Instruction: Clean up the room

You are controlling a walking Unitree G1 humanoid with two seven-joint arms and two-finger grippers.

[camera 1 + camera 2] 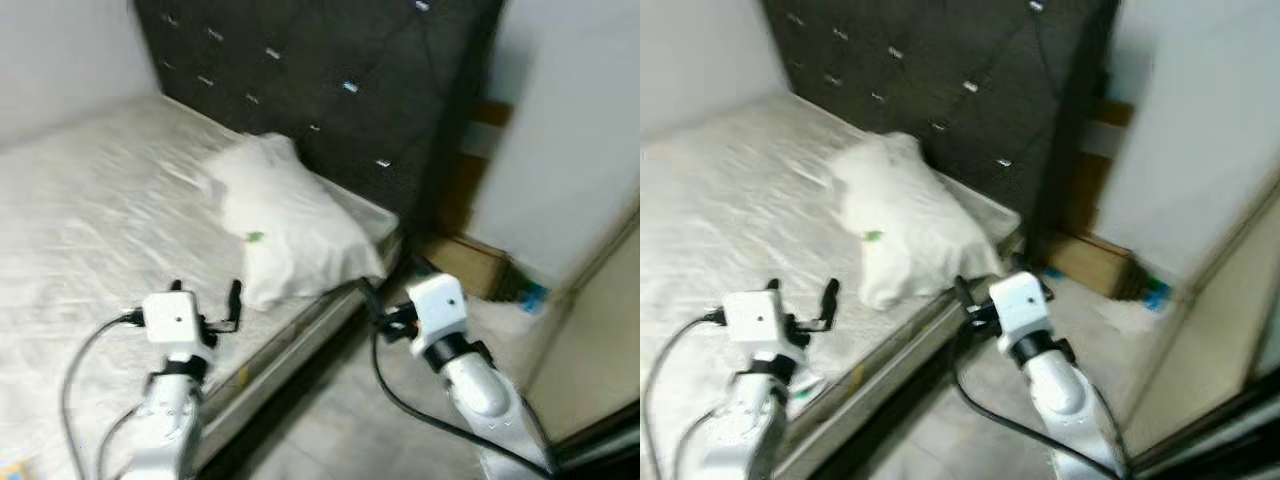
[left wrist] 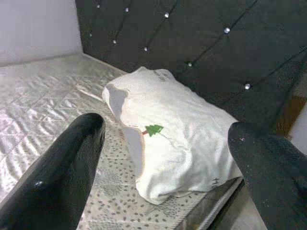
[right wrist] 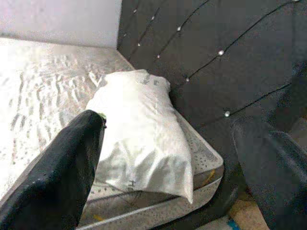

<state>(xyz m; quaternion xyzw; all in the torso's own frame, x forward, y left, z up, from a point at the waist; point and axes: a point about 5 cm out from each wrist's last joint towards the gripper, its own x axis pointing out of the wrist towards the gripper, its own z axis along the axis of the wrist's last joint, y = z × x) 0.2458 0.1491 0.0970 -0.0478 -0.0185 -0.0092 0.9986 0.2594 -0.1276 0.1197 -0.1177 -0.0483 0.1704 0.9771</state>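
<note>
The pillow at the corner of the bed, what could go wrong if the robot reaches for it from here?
1. The pillow lies at the mattress corner, its lower end at the edge, so a push could slide it to the floor.
2. The right tool, open, hangs beside the bed frame and might knock it when moving in.
3. The left tool, open, is well above the sheet but, if lowered, may snag the fabric instead.
</note>
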